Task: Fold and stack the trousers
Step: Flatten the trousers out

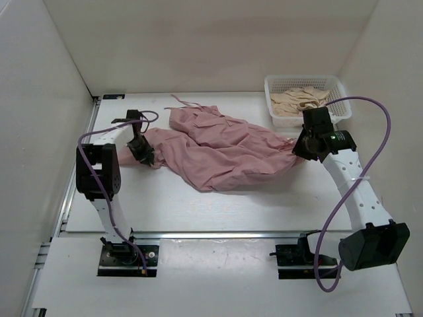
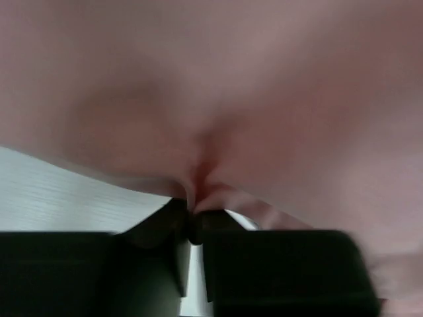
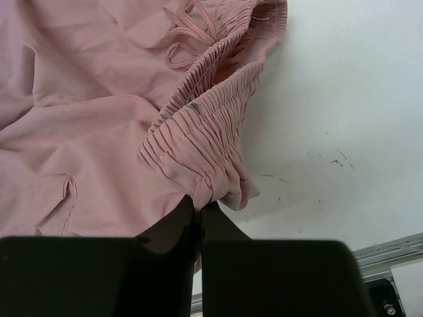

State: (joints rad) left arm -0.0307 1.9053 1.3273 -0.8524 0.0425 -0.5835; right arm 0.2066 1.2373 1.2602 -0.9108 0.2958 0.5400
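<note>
1. White board makes up the table, and a white mesh basket is set at its far right corner.
2. Dusty-pink trousers are spread in a crumpled heap to the left of the basket and a little nearer the arm bases. They lie on the table, unfolded, with the waistband end held up off it.
3. A cream garment is bundled inside the basket, apart from the pink cloth.
4. The right gripper is found just in front of the basket, on its near side. Its fingers are closed on the end of the gathered elastic waistband, which is bunched up between them.
5. The left gripper is placed well to the left of the basket, at the opposite end of the cloth. Its wrist view is blurred, but the fingers appear to be pinched together on a fold of the pink fabric, with a crease drawn up from the tips.
6. The drawstring is seen looped loosely on the cloth beside the waistband, on the side away from the basket.
</note>
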